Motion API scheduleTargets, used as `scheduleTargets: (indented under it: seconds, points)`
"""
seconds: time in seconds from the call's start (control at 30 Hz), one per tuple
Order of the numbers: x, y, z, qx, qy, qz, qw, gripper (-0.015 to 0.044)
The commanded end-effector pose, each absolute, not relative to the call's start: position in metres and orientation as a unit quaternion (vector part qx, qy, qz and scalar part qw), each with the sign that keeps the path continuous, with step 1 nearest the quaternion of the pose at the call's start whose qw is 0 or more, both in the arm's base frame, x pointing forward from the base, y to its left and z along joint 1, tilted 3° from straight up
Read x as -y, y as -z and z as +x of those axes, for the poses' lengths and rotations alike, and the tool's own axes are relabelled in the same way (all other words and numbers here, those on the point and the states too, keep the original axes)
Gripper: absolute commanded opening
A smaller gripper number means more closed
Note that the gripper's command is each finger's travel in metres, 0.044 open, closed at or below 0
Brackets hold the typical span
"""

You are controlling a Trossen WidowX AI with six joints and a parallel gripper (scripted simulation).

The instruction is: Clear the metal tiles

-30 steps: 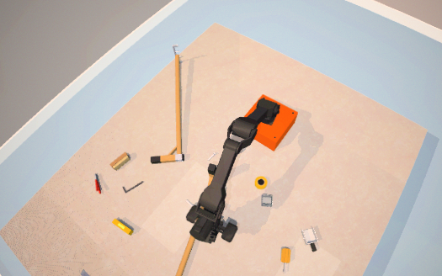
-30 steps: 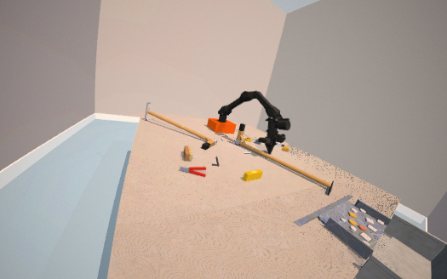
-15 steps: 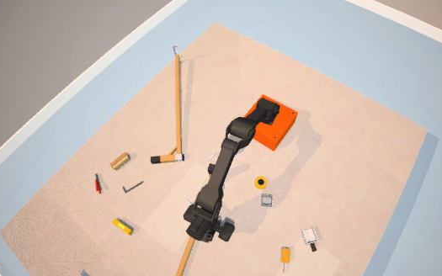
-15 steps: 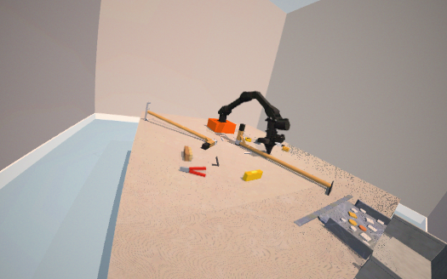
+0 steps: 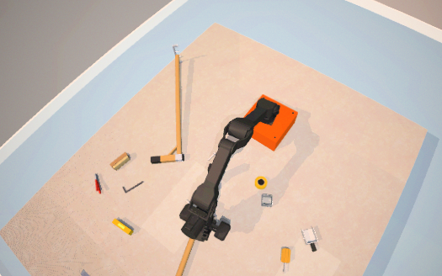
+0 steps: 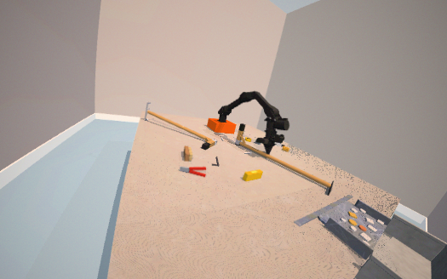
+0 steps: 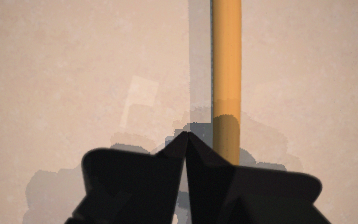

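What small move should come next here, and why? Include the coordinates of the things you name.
Probably open the gripper (image 6: 268,151) (image 7: 186,136) and shift it sideways until its fingers straddle the long scraper's wooden handle (image 6: 288,164) (image 7: 227,75). The fingertips are together with nothing between them, and the wrist view shows the handle off to the right of the tips, so descending now would likely miss it.

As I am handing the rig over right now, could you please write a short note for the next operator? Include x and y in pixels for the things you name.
Hand (image 5: 200,236) (image 6: 268,152) (image 7: 186,136): shut, holding nothing, beside the long wooden-handled scraper (image 5: 185,257) (image 6: 289,164) (image 7: 227,75).
Scraper: lying on the table, dark blade toward the steel bench plate (image 6: 345,217).
Done: no tiles cleared that I can see.
Left: grasp scraper, push the white, yellow and orange tiles into the grey catch box (image 6: 440,241), lay scraper down, release.
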State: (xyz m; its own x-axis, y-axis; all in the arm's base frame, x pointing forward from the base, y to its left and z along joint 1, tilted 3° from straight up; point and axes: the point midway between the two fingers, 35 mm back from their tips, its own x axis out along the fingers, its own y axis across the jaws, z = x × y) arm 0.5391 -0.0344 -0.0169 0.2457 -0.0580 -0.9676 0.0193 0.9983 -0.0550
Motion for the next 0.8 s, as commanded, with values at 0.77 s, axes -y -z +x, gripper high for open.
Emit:
scheduleTargets:
  seconds: [0.77]
  points:
    - [0.061,0.023,0.542,-0.62,0.023,-0.016,0.784,0.0]
